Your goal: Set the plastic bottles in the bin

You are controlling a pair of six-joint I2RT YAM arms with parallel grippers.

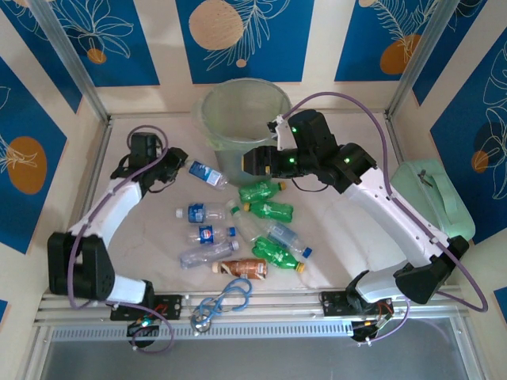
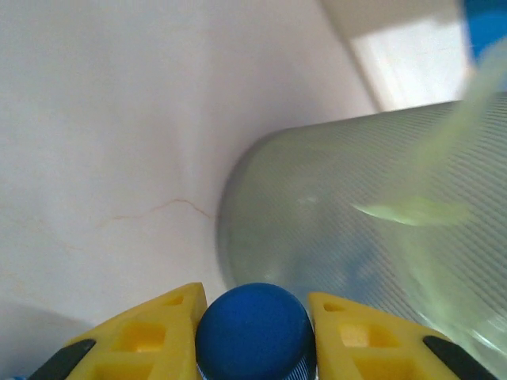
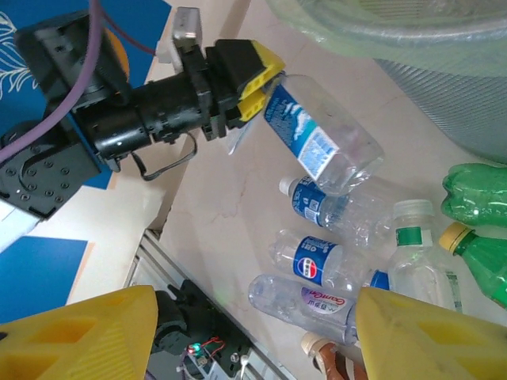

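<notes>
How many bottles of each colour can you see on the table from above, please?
clear bottles: 6
green bottles: 3
brown bottle: 1
total: 10

Robot lab cell: railed table (image 1: pixel 158 245), blue leaf-print wall panels (image 1: pixel 269 47).

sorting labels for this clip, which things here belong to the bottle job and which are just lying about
Job: bin; clear blue-label bottle in the left gripper; loose clear bottles, green bottles, brown bottle.
Lying about: blue-grey looped cable; mint green case.
</notes>
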